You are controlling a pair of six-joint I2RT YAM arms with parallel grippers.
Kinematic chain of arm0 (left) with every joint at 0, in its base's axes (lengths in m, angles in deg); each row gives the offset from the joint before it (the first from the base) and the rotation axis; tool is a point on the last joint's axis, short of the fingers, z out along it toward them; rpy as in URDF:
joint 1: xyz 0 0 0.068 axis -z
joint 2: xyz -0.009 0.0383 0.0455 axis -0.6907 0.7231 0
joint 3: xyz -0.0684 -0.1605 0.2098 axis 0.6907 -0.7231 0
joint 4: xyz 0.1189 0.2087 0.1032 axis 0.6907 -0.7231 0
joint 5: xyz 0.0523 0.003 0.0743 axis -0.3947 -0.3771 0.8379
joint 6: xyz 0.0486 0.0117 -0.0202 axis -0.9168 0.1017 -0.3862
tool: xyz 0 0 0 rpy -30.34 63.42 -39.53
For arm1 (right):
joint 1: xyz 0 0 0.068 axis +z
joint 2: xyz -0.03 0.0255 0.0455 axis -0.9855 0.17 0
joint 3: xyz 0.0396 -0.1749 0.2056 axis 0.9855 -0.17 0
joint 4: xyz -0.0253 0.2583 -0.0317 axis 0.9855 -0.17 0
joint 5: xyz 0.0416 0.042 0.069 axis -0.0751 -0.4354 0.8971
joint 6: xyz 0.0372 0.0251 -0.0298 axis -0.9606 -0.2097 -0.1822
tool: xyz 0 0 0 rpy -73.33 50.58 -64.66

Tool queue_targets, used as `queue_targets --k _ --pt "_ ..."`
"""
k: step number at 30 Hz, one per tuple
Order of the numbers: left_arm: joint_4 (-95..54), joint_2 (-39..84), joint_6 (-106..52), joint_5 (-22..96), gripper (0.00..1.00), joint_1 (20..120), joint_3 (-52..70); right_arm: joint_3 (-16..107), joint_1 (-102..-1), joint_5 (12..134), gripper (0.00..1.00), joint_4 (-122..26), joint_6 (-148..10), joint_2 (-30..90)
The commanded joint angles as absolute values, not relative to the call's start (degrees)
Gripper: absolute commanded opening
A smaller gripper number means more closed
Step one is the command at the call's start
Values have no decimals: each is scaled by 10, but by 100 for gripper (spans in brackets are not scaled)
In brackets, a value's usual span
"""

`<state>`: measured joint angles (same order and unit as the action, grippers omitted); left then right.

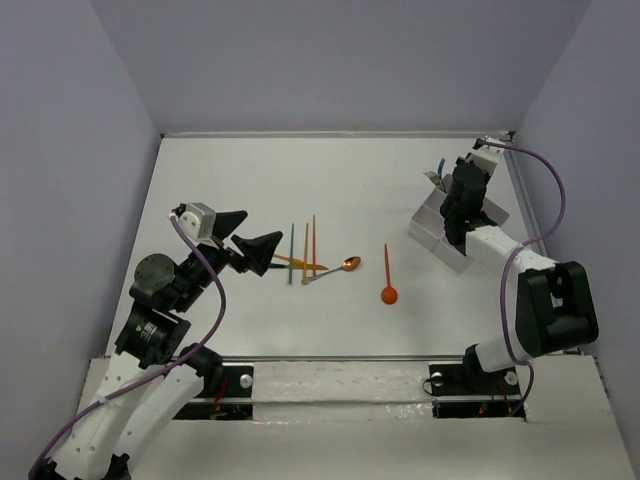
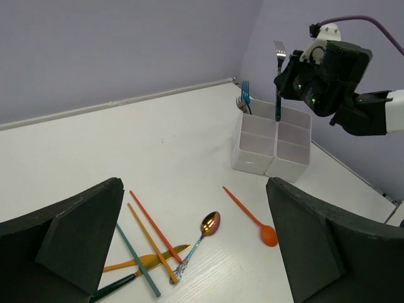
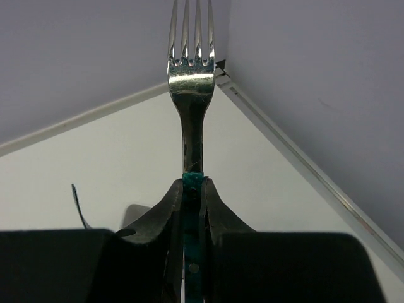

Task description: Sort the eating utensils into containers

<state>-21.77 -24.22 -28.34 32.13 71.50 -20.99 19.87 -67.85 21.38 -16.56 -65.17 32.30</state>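
White table [image 1: 350,180]: R pincer [image 3: 191,186] grips teal-handled fork [image 3: 190,82] upright at box [image 2: 252,158].

This is a robotics lab test cell. A left robot arm [image 1: 150,310] and a right robot arm [image 1: 545,310] are bolted along a metal rail [image 1: 340,357] at the near edge of a white tabletop [image 1: 250,180]. Plain lilac-grey walls [image 1: 60,150] box it in on three sides, and purple cables [image 1: 545,190] loop off the arms.

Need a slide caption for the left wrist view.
Right hand holds a teal-handled fork upright over the white divided box; orange spoon, copper spoon and sticks lie on the table.
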Motion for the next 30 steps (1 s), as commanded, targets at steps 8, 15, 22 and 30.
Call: queue_targets --k 8,15,22,30 --pt "-195 -234 -286 318 99 713 -211 256 -703 182 0 -8 -550 413" --pt "-195 -227 -288 319 99 713 -210 274 -703 185 0 45 -522 473" --pt "-194 -217 -287 316 99 708 -208 275 -703 195 0 97 -501 490" --pt "-193 -209 -286 309 99 697 -207 280 -703 199 0 134 -475 496"
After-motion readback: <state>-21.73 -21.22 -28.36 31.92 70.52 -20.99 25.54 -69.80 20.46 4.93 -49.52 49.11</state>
